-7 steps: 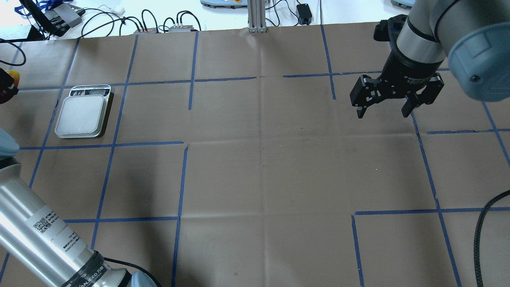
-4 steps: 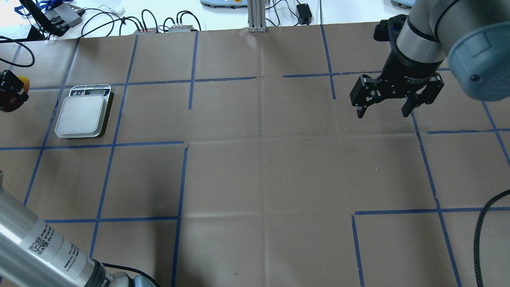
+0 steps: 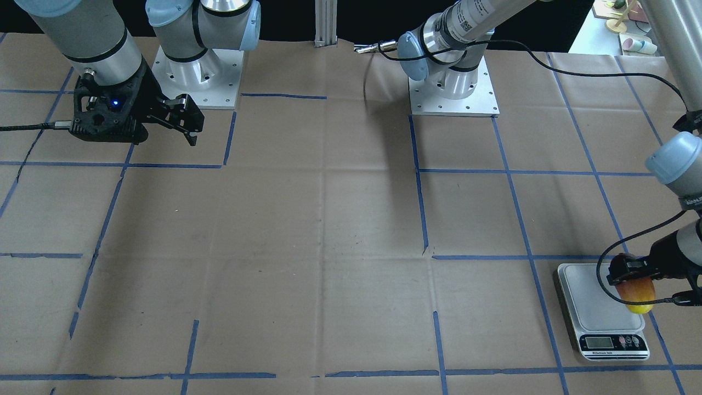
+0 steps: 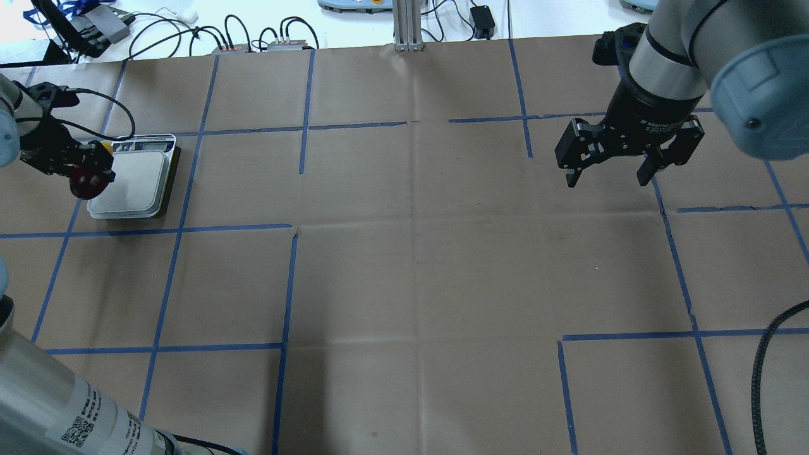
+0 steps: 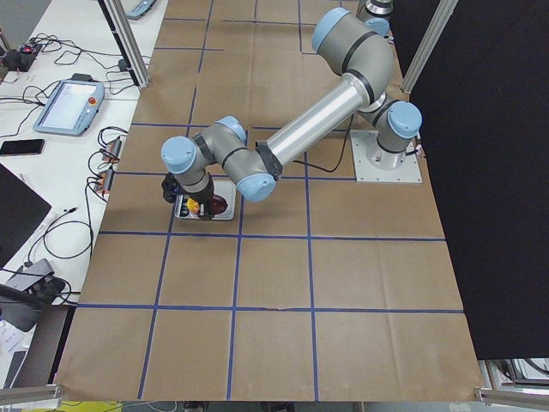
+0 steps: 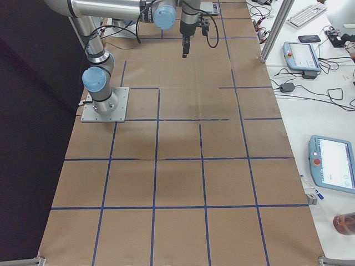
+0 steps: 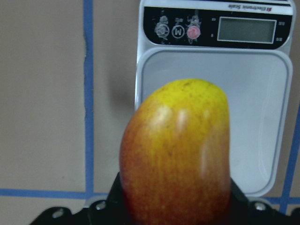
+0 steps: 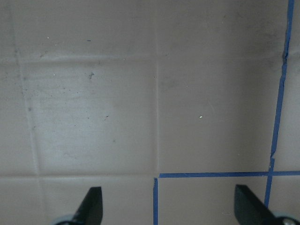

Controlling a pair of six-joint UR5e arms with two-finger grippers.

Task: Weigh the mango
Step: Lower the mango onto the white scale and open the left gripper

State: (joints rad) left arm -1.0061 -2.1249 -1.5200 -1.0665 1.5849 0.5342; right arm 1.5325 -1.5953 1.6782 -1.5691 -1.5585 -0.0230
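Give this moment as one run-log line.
left gripper: shut on mango, at scale edge | right gripper: open, above table | mango: not yet released

One mango [image 7: 178, 150], one scale [image 4: 129, 183], and two end effectors: left end effector [image 4: 88, 170] and right end effector [image 4: 607, 180].

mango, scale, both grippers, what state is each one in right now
mango: held in the left gripper, yellow end forward, over the scale's edge; whether it touches the platform cannot be told
scale: platform bare, display shows no digits
left gripper: shut on the mango
right gripper: open, holding nothing
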